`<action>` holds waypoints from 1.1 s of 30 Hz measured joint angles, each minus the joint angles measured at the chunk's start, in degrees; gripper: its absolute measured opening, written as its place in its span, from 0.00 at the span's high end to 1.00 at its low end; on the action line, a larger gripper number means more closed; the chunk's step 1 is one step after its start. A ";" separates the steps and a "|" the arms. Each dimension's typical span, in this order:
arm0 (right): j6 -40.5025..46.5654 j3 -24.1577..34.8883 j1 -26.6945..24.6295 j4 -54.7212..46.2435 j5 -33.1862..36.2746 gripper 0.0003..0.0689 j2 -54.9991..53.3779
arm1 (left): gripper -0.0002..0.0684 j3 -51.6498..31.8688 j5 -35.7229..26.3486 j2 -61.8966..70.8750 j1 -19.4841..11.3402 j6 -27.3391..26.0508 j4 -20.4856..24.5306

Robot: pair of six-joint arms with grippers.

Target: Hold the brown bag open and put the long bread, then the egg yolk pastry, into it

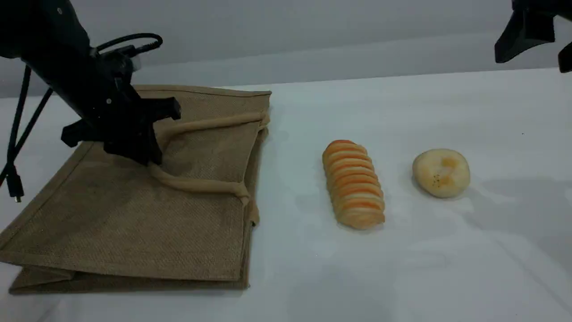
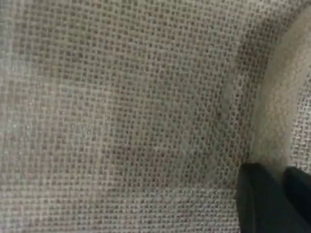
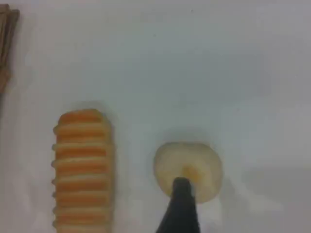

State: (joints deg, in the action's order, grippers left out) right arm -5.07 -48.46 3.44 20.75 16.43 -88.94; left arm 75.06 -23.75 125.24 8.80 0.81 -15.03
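Note:
The brown bag (image 1: pixel 125 223) lies flat on the left of the white table, its mouth facing right. My left gripper (image 1: pixel 151 160) is pressed down onto its top and is shut on the upper beige handle (image 1: pixel 196 185). In the left wrist view the handle (image 2: pixel 279 111) runs down over the jute weave (image 2: pixel 121 121) to my left gripper (image 2: pixel 281 194). The striped long bread (image 1: pixel 354 183) lies right of the bag, and the round egg yolk pastry (image 1: pixel 441 173) lies further right. My right gripper (image 1: pixel 538 53) hangs open high above the pastry. Its fingertip (image 3: pixel 181 187) overlaps the pastry (image 3: pixel 194 162), beside the bread (image 3: pixel 82 170).
A black cable (image 1: pixel 13 147) hangs from the left arm over the table's left edge. The bag's edge (image 3: pixel 6 43) shows at the top left of the right wrist view. White table (image 1: pixel 447 268) surrounds both foods.

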 joint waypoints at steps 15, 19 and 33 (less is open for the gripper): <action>0.00 0.00 0.00 0.12 1.55 0.20 0.00 | 0.52 0.00 3.22 0.29 -0.05 -0.41 0.05; 0.00 0.00 0.00 0.12 1.74 0.20 0.00 | 0.54 0.00 3.12 0.59 -0.05 -0.36 0.05; 0.00 0.00 0.00 0.12 2.56 0.20 0.00 | 0.67 0.12 1.87 3.54 -0.05 -0.15 -0.36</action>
State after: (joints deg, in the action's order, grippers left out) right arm -5.07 -48.46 3.44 20.87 18.99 -88.94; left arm 75.19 -21.88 128.78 8.75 0.66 -15.39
